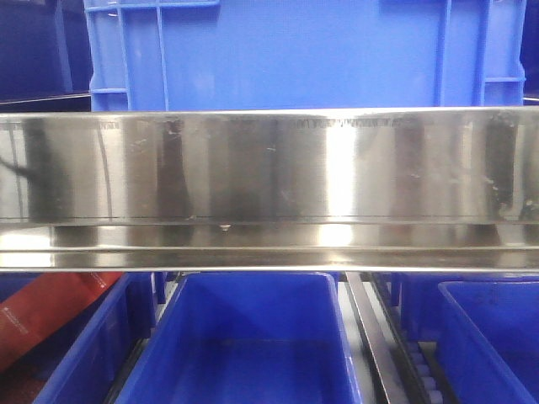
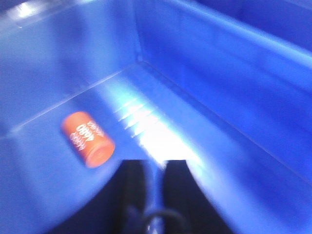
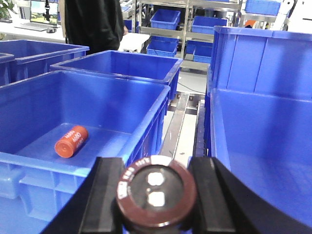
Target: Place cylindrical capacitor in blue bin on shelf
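**Left claw** (image 2: 156, 168). The dark fingers (image 2: 134, 185) are drawn close with a thin slit between them. Blur makes it impossible to tell whether they fully meet, and nothing is seen gripped. The claw sits inside a blue tub (image 2: 219, 78). Ahead and to its left, an orange cylinder (image 2: 87, 139) with white print lies on its side on the tub floor.

**Shelf** (image 1: 269, 168). A shiny steel front rail spans the front view, with blue bins above and below it. Neither claw shows in that view.

**Blue bin** (image 3: 48, 168). It stands ahead-left of the right claw, with its near rim just beside the claw. An orange cylinder of the same look (image 3: 70, 141) lies on its floor, well apart from the claw. Whether this bin is the tub above cannot be told.

**Right claw** (image 3: 157, 187). It is clamped on the capacitor (image 3: 157, 192), a dark brown cylinder held end-on to the camera. One finger presses each flank.

**Steel track** (image 3: 183, 122). It runs straight ahead of the right claw, between the two bins.

**Second bin** (image 3: 258, 146). It stands ahead-right of the right claw, close by.

**Status.** The pick-up appears done. The capacitor is gripped, aloft and in no bin. What is likely left is to carry it over a rim, lower it and let go. Which bin is meant is not settled by these views.
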`<act>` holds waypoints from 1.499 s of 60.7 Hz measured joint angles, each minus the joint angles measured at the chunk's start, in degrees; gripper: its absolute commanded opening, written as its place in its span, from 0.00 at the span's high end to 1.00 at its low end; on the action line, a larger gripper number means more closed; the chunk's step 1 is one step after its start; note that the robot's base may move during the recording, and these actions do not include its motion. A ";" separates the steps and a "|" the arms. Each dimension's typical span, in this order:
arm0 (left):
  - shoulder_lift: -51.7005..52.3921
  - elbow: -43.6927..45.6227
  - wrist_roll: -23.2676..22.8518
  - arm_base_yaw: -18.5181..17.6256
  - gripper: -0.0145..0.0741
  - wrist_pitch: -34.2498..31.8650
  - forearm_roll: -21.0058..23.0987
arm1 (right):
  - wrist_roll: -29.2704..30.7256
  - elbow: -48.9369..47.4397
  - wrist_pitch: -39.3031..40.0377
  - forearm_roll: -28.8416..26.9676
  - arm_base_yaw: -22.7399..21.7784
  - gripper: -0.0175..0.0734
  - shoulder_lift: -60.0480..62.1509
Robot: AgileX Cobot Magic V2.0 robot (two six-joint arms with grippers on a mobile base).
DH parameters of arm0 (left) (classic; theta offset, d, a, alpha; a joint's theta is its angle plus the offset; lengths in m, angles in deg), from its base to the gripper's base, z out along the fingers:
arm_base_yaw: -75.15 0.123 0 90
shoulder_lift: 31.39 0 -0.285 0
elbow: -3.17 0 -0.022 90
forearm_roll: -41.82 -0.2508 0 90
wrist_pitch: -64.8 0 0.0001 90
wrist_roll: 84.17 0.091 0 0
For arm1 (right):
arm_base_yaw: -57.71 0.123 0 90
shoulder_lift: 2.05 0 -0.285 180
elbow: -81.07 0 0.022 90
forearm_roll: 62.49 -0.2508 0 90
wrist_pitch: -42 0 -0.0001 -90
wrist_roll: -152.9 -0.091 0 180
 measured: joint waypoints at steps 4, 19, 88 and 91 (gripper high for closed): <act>2.97 -1.40 -0.28 0.00 0.96 1.74 -0.22 | 0.00 0.00 -0.28 0.00 0.00 0.96 0.00; 19.95 -17.89 -5.81 0.00 0.96 -1.37 -3.54 | 0.00 0.00 -2.47 0.00 0.00 0.96 0.00; 72.69 -58.69 -20.02 0.00 0.96 -5.79 -13.27 | 2.28 -27.62 -7.23 -2.04 9.78 0.96 -33.97; 72.69 -58.69 -20.02 0.00 0.96 -5.79 -13.27 | 2.32 -30.48 -8.59 -2.04 10.77 0.96 -37.56</act>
